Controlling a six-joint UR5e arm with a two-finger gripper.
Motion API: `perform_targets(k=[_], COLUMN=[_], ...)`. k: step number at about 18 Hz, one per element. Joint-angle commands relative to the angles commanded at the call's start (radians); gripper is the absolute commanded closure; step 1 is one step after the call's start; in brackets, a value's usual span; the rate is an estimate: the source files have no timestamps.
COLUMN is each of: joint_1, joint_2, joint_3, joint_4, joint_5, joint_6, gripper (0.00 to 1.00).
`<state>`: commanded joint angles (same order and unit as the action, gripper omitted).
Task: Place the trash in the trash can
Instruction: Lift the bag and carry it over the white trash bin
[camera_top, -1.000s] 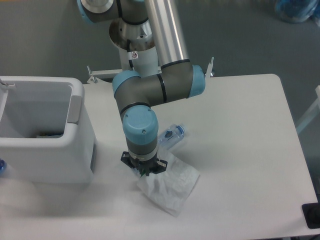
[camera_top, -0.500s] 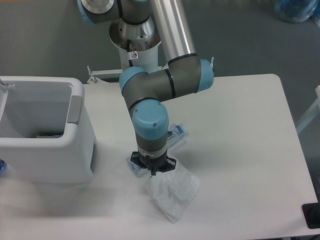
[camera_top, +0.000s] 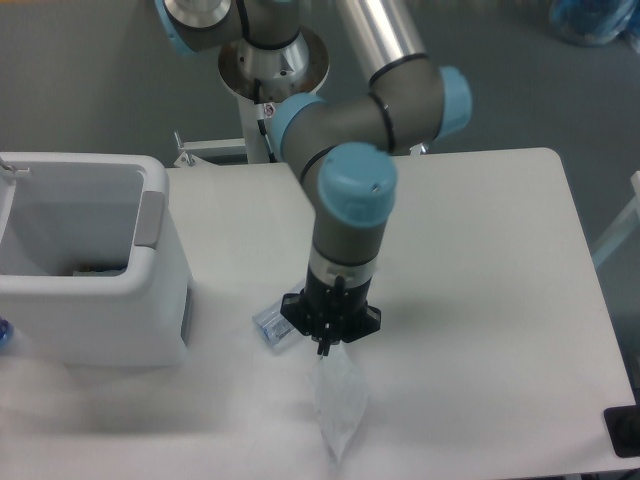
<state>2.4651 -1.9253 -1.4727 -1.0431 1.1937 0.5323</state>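
White bin (camera_top: 150, 300) at left of the worktop (camera_top: 480, 300), top open. Inside near the bottom something dark shows at the inner wall, too small to tell what. Grey handle patch on its right wall.

Just right of the bin's lower corner, the bottle (camera_top: 270, 326) lies on the worktop, only a clear bit with blue showing; the rest is hidden behind the arm.

Middle: hand (camera_top: 328, 347) points down, pressed together on the top of the plastic bag (camera_top: 338, 405), which hangs below it in a narrow bunch. Can't tell if the bag's tip touches the worktop.

Step, as I judge it: bag grasped and lifted, carry to bin comes next. That calls for raising the bag above the bin rim, moving left over the opening, then releasing. The bottle remains to do afterward.
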Motion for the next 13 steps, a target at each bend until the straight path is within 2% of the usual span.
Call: perform_targets(k=[6,13], joint_1=[0.006,-0.011], joint_2=[0.101,0.227], joint_3=[0.034,0.028], joint_4=[-0.006,-0.006], joint_5=[-0.094,-0.31], joint_6=[-0.027,-0.104], gripper=[1.0,1.0])
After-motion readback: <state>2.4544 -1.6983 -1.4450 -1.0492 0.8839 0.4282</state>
